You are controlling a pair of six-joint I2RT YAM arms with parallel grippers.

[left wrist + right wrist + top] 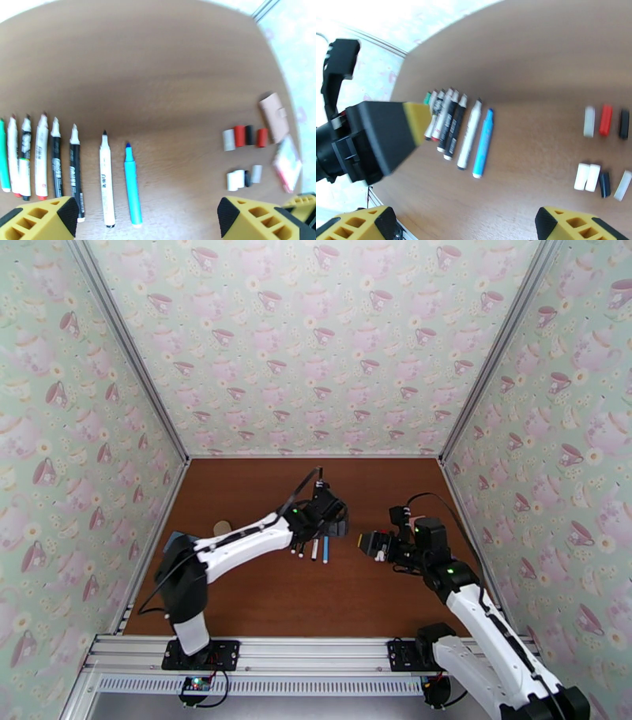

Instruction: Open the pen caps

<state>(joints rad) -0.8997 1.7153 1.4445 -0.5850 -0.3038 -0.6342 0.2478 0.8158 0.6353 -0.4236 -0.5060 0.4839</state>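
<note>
I am holding left gripper point(148, 216) and right gripper point(466, 223) spread, empty: marker pens point(132, 185) lying uncapped, pen caps point(239, 136) grouped aside.

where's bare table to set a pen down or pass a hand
Widest bare strip: table between the blue pen and the caps. Also open beyond the pen tips. Crowded: the pens side by side, caps in two tight rows by the pink case.

Eight pens point(41, 158) lying side by side in row on tabletop point(158, 79), all uncapped, tips pointing 12 o'clock. Blue pen point(132, 185) ending row at 3 o'clock side. Loose pen caps point(239, 136) lying well apart at 3 o'clock, forming two short rows: white, red, black, red; white, white, black, white.
</note>
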